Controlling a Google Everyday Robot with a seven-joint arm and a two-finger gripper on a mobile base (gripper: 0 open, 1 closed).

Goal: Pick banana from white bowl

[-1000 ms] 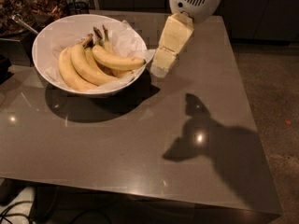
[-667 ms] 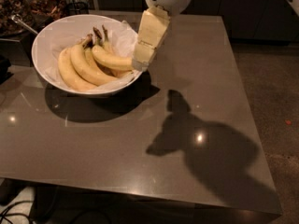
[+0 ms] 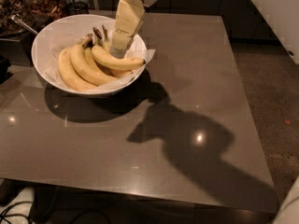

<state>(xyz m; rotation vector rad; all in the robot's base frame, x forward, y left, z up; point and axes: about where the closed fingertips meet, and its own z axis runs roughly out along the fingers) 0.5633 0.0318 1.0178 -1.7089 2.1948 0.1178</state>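
yellow banana (image 3: 117,62) lies under the claw (image 3: 118,49), upper left; claw is open. off-centre closure may roll it.

- Your banana (image 3: 120,62) is the loose yellow one, gently curved. It lies across the top of the bunch (image 3: 77,69), with its small dark tip toward the bowl's right rim.
- Your white bowl (image 3: 43,41) is wide and round, lined with crumpled white paper. It stands upright near the far left corner of the surface.
- Your pincer (image 3: 117,50) points down into the bowl, just behind the banana's middle; you cannot tell whether it touches.
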